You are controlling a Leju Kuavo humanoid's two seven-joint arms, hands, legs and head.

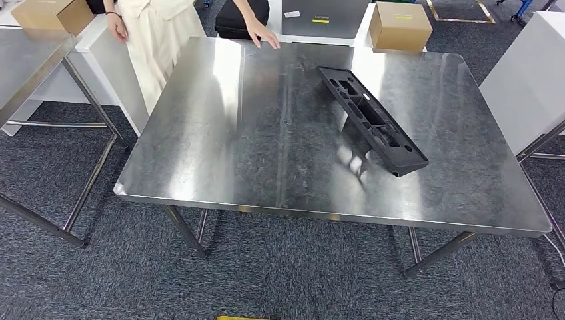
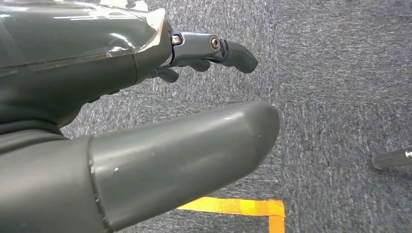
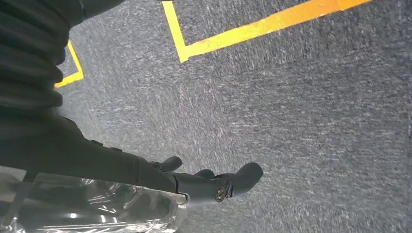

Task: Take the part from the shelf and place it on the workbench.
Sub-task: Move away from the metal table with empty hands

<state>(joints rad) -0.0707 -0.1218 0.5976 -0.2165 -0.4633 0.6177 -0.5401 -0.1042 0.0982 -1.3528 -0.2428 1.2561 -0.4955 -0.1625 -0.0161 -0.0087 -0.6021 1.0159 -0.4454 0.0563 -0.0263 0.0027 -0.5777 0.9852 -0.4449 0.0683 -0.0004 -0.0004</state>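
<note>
A long black plastic part (image 1: 372, 119) with several cut-outs lies slantwise on the steel workbench (image 1: 220, 147), toward its right half; one end sticks up a little near the front. My left hand (image 2: 145, 121) hangs over grey carpet, fingers apart and straight, holding nothing. My right hand (image 3: 160, 179) also hangs above the carpet with its fingers stretched out and nothing in them.
A person (image 1: 160, 27) stands at the bench's far left corner, one hand (image 1: 261, 33) resting on its far edge. Cardboard boxes (image 1: 400, 25) sit behind the bench. Another steel table (image 1: 26, 67) stands at the left, a white unit (image 1: 526, 73) at the right. Yellow floor tape (image 3: 252, 31) marks the carpet.
</note>
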